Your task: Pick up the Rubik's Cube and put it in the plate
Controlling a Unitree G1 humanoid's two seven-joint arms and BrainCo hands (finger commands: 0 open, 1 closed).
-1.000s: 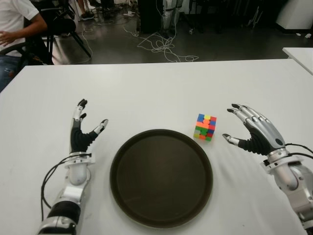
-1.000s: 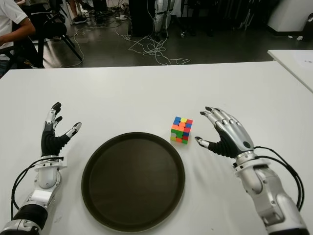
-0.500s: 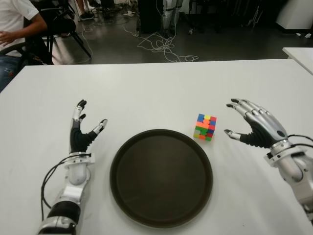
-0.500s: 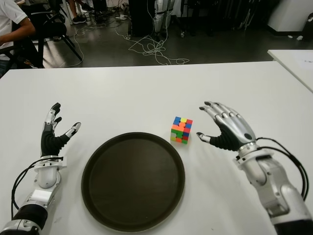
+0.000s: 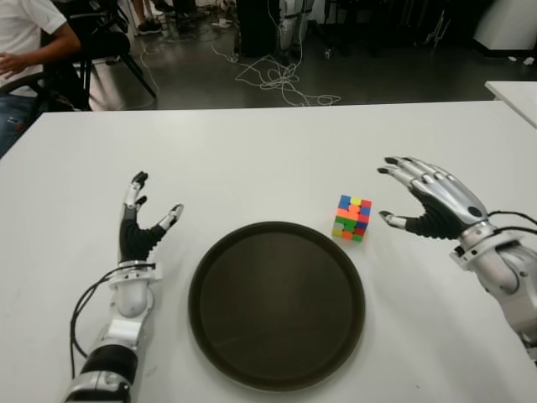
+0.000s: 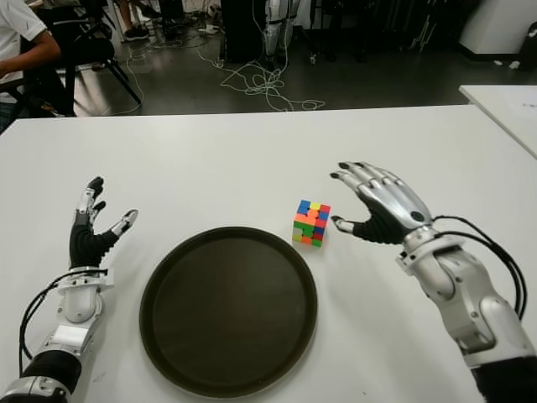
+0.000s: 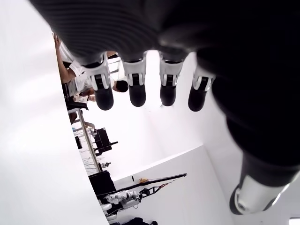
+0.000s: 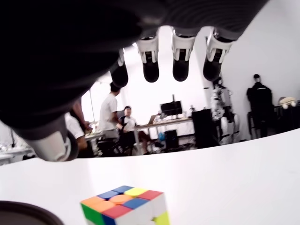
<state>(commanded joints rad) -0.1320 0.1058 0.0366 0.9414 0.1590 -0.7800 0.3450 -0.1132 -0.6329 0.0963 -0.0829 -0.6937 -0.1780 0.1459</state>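
Observation:
The Rubik's Cube stands on the white table, just off the upper right rim of the dark round plate. My right hand hovers open a short way to the cube's right, fingers spread toward it and not touching it. In the right wrist view the cube shows below the spread fingertips, with the plate's edge beside it. My left hand is open to the left of the plate, holding nothing.
A person sits on a chair beyond the table's far left corner. Cables lie on the floor behind the table. A second white table's corner shows at the far right.
My right hand has moved leftward and a little forward, closing the gap to the cube. The cube, the plate and the left hand have stayed where they were.

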